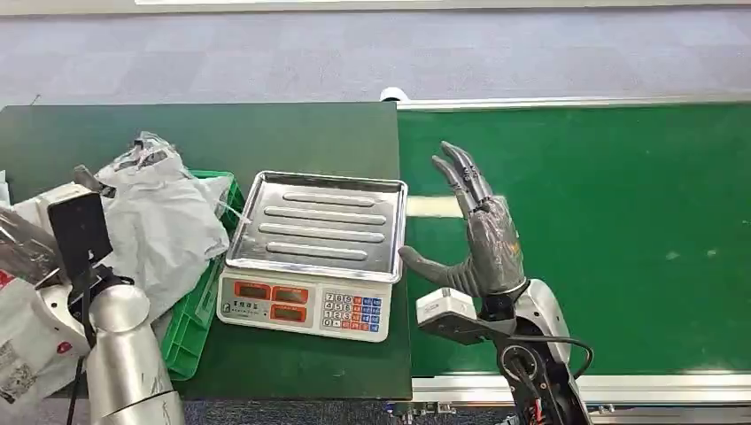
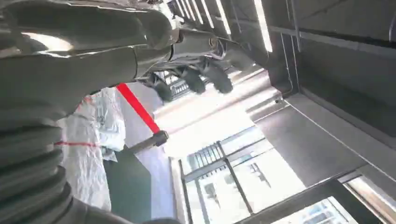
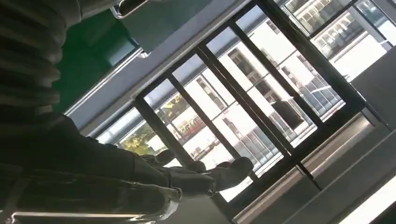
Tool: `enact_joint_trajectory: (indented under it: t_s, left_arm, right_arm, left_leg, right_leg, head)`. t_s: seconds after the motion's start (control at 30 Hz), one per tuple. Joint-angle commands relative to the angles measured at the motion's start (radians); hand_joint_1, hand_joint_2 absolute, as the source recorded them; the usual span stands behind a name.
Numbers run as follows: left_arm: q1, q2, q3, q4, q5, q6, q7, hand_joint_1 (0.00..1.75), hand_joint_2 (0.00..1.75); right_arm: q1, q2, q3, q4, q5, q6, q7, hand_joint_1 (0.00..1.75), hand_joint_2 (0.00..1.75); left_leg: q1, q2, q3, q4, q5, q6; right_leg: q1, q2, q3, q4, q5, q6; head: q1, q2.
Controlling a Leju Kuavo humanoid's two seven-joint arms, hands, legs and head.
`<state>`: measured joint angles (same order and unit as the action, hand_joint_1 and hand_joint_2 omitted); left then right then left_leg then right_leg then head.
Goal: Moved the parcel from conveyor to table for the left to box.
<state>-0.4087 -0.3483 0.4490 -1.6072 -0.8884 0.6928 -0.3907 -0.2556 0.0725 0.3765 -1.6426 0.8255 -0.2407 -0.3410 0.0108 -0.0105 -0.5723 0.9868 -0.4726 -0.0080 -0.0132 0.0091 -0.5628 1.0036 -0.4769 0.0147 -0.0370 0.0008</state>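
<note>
Right hand (image 1: 483, 243) is up over the green conveyor (image 1: 620, 239), just right of the scale (image 1: 310, 257), palm flat, fingers (image 1: 465, 177) straight and spread, thumb out toward the scale; holding nothing. In the right wrist view the same hand (image 3: 187, 175) shows dark against windows, fingers extended, nothing in it.

Left arm (image 1: 124, 354) comes in at lower left of the head view, w/ a black wrist-mounted block above it. Left hand (image 2: 140, 42) seen from the left wrist cam: fingers (image 2: 205, 77) point away and look loosely apart, but can't tell for sure whether they grip anything.

Parcel (image 1: 164, 221), a crumpled grey-white poly bag, lies on the left part of the dark green desk (image 1: 221, 133), draped over a green plastic crate (image 1: 190, 328) and reaching the scale's left edge. More white bags w/ printed labels (image 1: 18, 354) at far left edge.

Scale has a ribbed steel tray on top, three red displays and a keypad on its front; sits on the desk right by the conveyor edge. A pale strip (image 1: 434, 206) lies on the belt beside the tray.
</note>
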Motion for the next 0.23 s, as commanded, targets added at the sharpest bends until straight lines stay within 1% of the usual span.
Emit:
enact_joint_trajectory:
  t_s: [0.03, 0.07, 0.1, 0.13, 0.17, 0.2, 0.23]
  left_arm:
    - [0.035, -0.001, -0.127, -0.028, 0.284, 0.005, -0.192, 0.00, 1.75]
    - [0.044, -0.001, -0.141, -0.040, 0.305, 0.005, -0.210, 0.00, 1.75]
    - [0.057, -0.001, -0.185, -0.065, 0.349, 0.005, -0.240, 0.00, 1.75]
    - [0.092, -0.001, -0.280, -0.091, 0.444, 0.005, -0.307, 0.00, 1.75]
    - [0.124, -0.001, -0.396, -0.131, 0.484, 0.005, -0.307, 0.00, 1.75]
    - [0.147, 0.003, -0.477, -0.154, 0.508, 0.005, -0.307, 0.00, 1.75]
    - [0.166, 0.075, -0.614, -0.164, 0.610, -0.012, -0.306, 0.00, 1.75]
  right_arm:
    - [-0.025, -0.011, 0.018, 0.076, 0.001, 0.009, -0.008, 0.00, 1.75]
    - [-0.028, -0.009, 0.016, 0.080, 0.001, 0.009, -0.008, 0.00, 1.75]
    - [-0.033, -0.006, 0.015, 0.086, 0.001, 0.008, -0.009, 0.00, 1.75]
    - [-0.044, -0.002, 0.011, 0.097, 0.001, 0.005, -0.009, 0.00, 1.75]
    - [-0.056, 0.002, 0.008, 0.106, -0.002, 0.006, -0.009, 0.00, 1.75]
    - [-0.068, 0.003, 0.003, 0.113, -0.008, 0.009, -0.007, 0.00, 1.75]
    - [-0.081, 0.003, -0.004, 0.116, -0.023, 0.009, -0.007, 0.00, 1.75]
  left_leg:
    - [0.000, 0.000, 0.001, 0.000, 0.000, 0.000]
    - [0.000, 0.000, 0.001, -0.001, 0.000, 0.001]
    - [0.000, 0.001, 0.001, 0.000, 0.000, 0.000]
    - [0.000, 0.000, 0.000, 0.000, 0.000, 0.000]
    - [0.001, 0.001, 0.000, 0.000, 0.000, 0.001]
    - [0.001, -0.001, -0.001, 0.000, 0.000, 0.001]
    - [0.000, -0.001, -0.001, 0.001, 0.000, 0.001]
  right_leg:
    - [0.000, -0.001, 0.001, -0.001, 0.000, 0.000]
    - [0.001, -0.001, 0.002, -0.002, 0.001, -0.001]
    - [0.001, 0.000, 0.001, -0.001, 0.000, 0.000]
    - [0.000, -0.001, 0.000, -0.001, 0.000, 0.000]
    - [0.001, -0.001, 0.001, -0.001, 0.000, 0.000]
    - [0.001, -0.002, 0.001, -0.001, 0.000, 0.000]
    - [0.001, -0.002, 0.000, -0.001, 0.000, 0.000]
  head:
    - [0.000, 0.000]
    - [0.000, 0.000]
    - [0.000, 0.000]
    - [0.000, 0.000]
    - [0.000, 0.000]
    - [0.000, 0.000]
    - [0.000, 0.000]
